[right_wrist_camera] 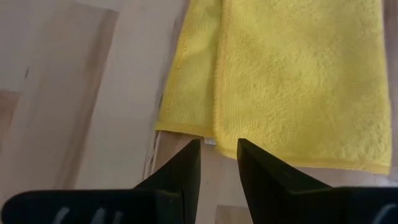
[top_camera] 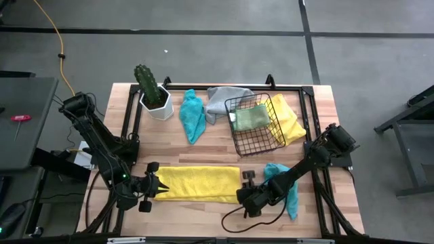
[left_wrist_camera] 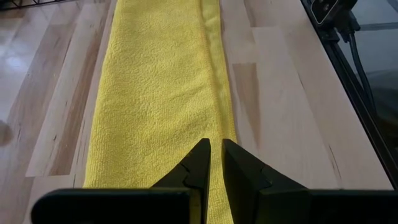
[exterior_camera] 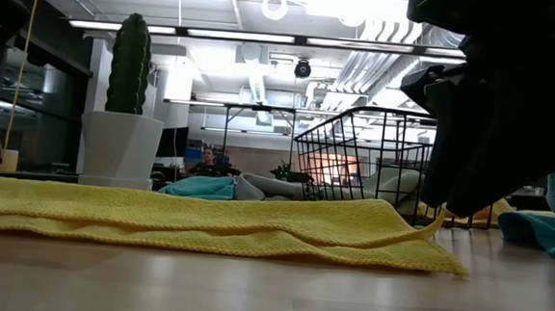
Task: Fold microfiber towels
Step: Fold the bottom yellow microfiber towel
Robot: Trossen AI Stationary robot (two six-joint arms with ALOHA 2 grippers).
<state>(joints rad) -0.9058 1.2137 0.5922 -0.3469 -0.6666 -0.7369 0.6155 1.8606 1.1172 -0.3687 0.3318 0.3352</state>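
Observation:
A yellow towel [top_camera: 198,184], folded in half into a long strip, lies flat near the table's front edge [exterior_camera: 206,223]. My left gripper [top_camera: 161,184] is low over its left end. Its fingers [left_wrist_camera: 202,162] stand only a slit apart, in line with the top layer's long edge [left_wrist_camera: 214,93]. My right gripper [top_camera: 243,190] hangs open at the strip's right end [right_wrist_camera: 261,134], slanting down, with the towel's end edge and top layer's corner between its fingertips [right_wrist_camera: 219,146]. My left gripper's tips are low over the towel's doubled long edge [left_wrist_camera: 219,134] near its left end, slanting down from the table's left. The towel lies flat and unpuckered there, and I cannot tell whether the tips touch it.
A teal towel [top_camera: 288,190] lies under my right arm. At the back lie another teal towel [top_camera: 192,115] and a grey one [top_camera: 220,102]. A black wire basket [top_camera: 237,135] holds a green towel [top_camera: 251,116] and stands on a yellow one [top_camera: 291,122]. A potted cactus [top_camera: 152,95] is at the back left.

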